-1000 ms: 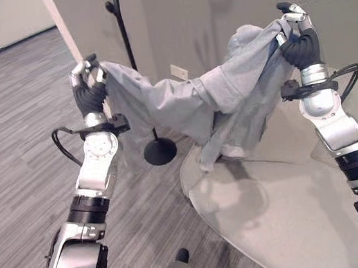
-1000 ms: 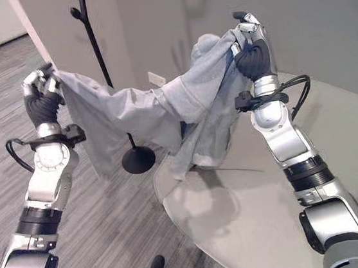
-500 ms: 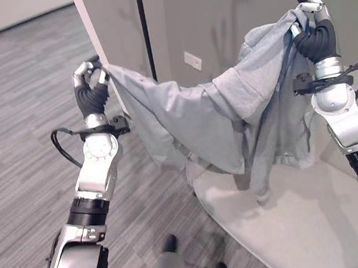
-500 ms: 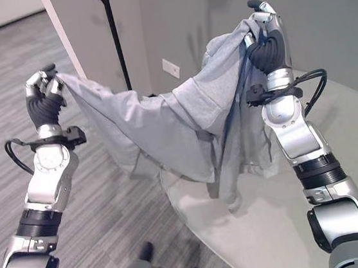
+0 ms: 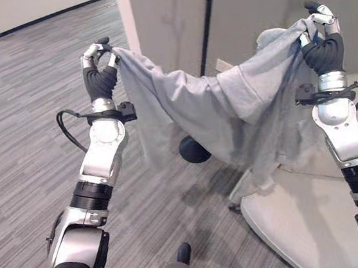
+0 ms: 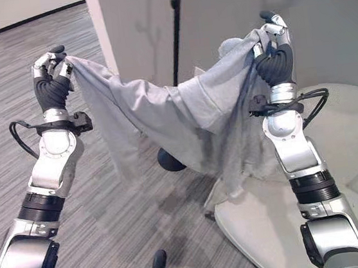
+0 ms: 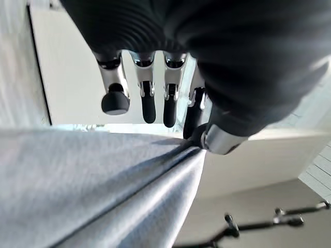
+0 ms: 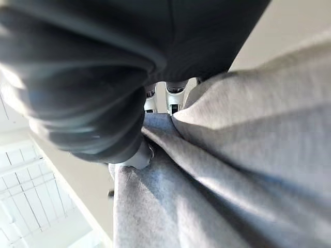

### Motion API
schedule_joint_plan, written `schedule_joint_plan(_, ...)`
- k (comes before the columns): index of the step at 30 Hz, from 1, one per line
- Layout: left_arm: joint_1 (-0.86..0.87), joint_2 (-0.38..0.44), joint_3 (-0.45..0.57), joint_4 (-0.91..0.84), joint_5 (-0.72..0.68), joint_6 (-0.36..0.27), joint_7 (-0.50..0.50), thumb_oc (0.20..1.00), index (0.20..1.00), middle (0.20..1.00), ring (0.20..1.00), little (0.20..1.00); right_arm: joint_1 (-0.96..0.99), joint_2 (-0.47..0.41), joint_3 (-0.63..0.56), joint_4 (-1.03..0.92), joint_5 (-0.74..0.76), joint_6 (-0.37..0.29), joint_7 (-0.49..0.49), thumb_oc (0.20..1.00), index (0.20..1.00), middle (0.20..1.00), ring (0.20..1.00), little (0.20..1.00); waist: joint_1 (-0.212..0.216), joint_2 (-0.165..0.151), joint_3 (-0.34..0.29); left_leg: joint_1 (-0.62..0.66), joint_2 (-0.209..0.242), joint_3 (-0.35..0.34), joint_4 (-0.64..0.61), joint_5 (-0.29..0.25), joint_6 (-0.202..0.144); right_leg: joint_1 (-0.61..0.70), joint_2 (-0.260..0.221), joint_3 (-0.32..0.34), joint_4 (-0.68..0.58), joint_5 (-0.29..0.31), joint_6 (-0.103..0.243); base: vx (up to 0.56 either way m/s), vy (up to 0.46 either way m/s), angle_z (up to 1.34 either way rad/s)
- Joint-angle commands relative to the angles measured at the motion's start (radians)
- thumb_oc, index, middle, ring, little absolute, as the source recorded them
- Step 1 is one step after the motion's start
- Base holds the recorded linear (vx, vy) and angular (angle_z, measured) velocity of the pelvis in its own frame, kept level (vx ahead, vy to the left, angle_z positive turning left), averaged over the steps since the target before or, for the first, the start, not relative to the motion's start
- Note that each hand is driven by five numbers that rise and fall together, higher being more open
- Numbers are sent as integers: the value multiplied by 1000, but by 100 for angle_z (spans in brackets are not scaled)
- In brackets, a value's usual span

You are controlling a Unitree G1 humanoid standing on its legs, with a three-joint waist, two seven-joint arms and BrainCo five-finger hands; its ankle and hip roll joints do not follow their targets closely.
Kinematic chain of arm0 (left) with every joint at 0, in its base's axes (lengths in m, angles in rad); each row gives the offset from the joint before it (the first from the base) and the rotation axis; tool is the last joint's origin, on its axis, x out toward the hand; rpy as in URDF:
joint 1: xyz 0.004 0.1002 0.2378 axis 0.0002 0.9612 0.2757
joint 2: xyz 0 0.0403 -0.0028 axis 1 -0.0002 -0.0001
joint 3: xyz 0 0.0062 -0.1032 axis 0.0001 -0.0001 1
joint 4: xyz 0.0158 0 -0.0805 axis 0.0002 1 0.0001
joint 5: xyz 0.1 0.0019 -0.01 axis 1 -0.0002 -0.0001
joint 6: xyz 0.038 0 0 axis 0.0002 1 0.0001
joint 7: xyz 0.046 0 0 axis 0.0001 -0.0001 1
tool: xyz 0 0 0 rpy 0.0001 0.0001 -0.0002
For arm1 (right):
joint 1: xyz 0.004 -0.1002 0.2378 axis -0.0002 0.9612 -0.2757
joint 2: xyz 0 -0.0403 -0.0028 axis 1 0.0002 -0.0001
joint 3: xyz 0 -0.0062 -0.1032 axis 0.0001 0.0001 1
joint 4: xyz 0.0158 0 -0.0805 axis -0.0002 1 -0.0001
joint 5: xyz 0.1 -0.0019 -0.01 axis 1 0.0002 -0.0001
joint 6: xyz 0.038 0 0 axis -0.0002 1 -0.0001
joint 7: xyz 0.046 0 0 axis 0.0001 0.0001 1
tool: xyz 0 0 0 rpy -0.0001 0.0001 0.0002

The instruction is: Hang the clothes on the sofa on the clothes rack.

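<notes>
A grey garment hangs stretched in the air between my two raised hands, sagging in the middle. My left hand is shut on one edge of it, and the left wrist view shows the cloth pinched under the thumb. My right hand is shut on the other end, where the fabric bunches against the palm. The garment's low end dangles just over the edge of the pale sofa. Behind the garment stands the black clothes rack pole, with its round base on the floor.
A white wall corner rises just behind my left hand. Grey striped carpet spreads to the left. A wall socket sits low on the grey wall beside the pole.
The whole view has swung, so the rack pole now shows behind the garment's middle. The garment still hangs low at the edge of the sofa. Both hands keep their hold.
</notes>
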Motion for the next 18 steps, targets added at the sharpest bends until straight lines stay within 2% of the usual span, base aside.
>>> schedule_joint_plan(1, -24, 4, 2, -36, 46, -44, -10, 200, 200, 200, 200, 200, -50, -60, -23, 14, -28, -39, -33, 200, 200, 200, 200, 200, -13, -22, -112, 44, 56, 77, -52, -105, -89, -47, 113, 38, -51, -27, -60, 92, 162, 11)
schedule_joint_plan(3, -25, 3, 3, -37, 42, -42, -20, 200, 200, 200, 200, 200, -61, -69, -20, 17, -24, -44, -31, 200, 200, 200, 200, 200, -13, -24, -106, 53, 46, 85, -52, -108, -86, -61, 179, 25, -58, -56, -82, 83, 122, 1)
schedule_joint_plan(5, -28, 7, 4, -34, 41, -41, -22, 200, 200, 200, 200, 200, -67, -81, -22, 23, -18, -55, -35, 200, 200, 200, 200, 200, -19, -30, -91, 59, 25, 82, -52, -105, -80, -91, 266, 36, -64, -70, -102, 56, 79, -4)
schedule_joint_plan(7, -20, 5, 12, -40, 50, -31, -24, 200, 200, 200, 200, 200, -61, -102, -33, 17, -25, -57, -49, 200, 200, 200, 200, 200, -24, -38, -78, 66, 5, 81, -52, -108, -73, -99, 319, 46, -91, -74, -123, 51, 56, 22)
schedule_joint_plan(8, -17, 0, 16, -40, 52, -31, -26, 200, 200, 200, 200, 200, -53, -105, -42, 17, -25, -54, -40, 200, 200, 200, 200, 200, -27, -41, -78, 69, -5, 73, -52, -106, -72, -86, 324, 55, -113, -72, -127, 75, 40, 30)
schedule_joint_plan(10, 10, -15, 42, -42, 61, -39, -33, 200, 200, 200, 200, 200, -25, -105, -54, 5, -25, -67, -26, 200, 200, 200, 200, 200, -37, -33, -93, 85, -13, 69, -52, -101, -72, -48, 335, 76, -196, -18, -123, 107, -13, 19)
schedule_joint_plan(18, 62, -38, 52, -53, 72, -19, -59, 200, 200, 200, 200, 200, 46, -83, -68, 1, -12, -70, 19, 200, 200, 200, 200, 200, -54, -15, -151, 140, 3, 67, -52, -139, -62, 4, 341, 89, -233, -28, -131, 114, -50, 3)
